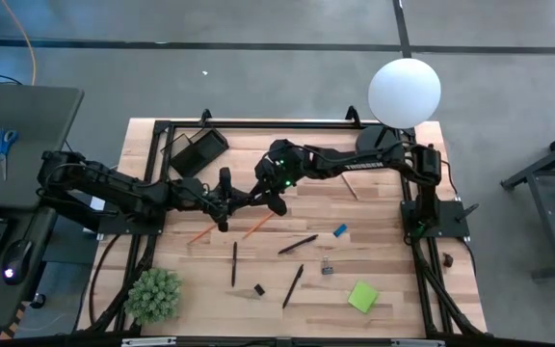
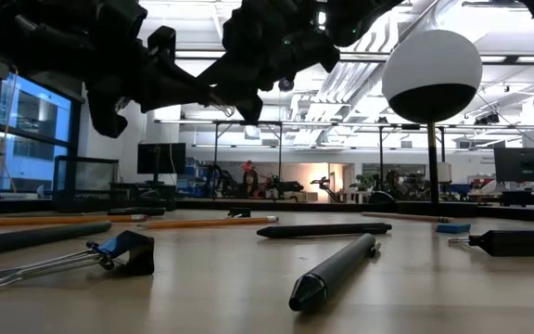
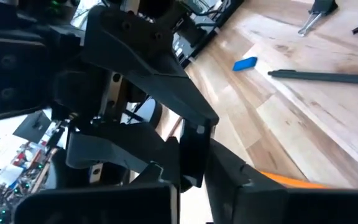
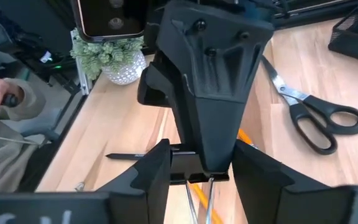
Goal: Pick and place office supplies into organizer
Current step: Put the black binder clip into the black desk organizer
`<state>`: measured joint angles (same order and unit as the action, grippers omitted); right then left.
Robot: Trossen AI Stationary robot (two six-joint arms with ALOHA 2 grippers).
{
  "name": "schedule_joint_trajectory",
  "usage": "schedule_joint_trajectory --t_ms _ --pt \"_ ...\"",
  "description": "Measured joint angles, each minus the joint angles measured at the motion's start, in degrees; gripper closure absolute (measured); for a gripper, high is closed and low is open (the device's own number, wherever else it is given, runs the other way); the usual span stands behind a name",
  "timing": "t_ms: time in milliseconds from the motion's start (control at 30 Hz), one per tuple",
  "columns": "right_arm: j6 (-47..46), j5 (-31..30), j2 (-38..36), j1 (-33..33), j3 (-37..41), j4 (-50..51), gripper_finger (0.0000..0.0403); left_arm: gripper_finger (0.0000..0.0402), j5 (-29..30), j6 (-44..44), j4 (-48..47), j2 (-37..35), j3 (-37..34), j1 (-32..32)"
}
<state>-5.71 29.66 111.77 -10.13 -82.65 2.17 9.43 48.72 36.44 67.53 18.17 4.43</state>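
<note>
From above, the left end effector (image 1: pixel 239 200) and the right end effector (image 1: pixel 266 198) meet mid-counter, above an orange pencil (image 1: pixel 258 226). The organizer (image 1: pixel 198 149) sits at the far edge. The low view shows a pen (image 2: pixel 332 269) lying nearest. In the right wrist view, the left end effector is pinched closed between the right one's spread fingers (image 4: pixel 154 171); whether it holds anything is unclear.

four cams here. the high one stares straight down at the whole table (image 1: pixel 393 289). the low one sits at tabletop level, looking across into the room. each wrist cam peers past its own fingers, super close. high and low both catch the white globe lamp (image 1: pixel 405 92).
</note>
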Motion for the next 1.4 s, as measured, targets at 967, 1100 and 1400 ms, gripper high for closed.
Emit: schedule_joint_trajectory --t_ms 967,1100,1400 --pt "21.57 -12.58 0.02 -1.07 2.99 17.64 0.0238 0.0355 39.22 -64.40 -61.12 -14.79 10.59 0.11" --pt "23.08 -12.57 0.02 -1.07 5.20 17.66 0.0238 0.0354 39.20 -76.53 -80.11 -16.23 17.25 0.11" --pt "22.08 -12.23 0.02 -1.10 8.72 9.61 0.0238 0.0353 38.81 -85.53 -96.54 -16.31 22.49 0.11"
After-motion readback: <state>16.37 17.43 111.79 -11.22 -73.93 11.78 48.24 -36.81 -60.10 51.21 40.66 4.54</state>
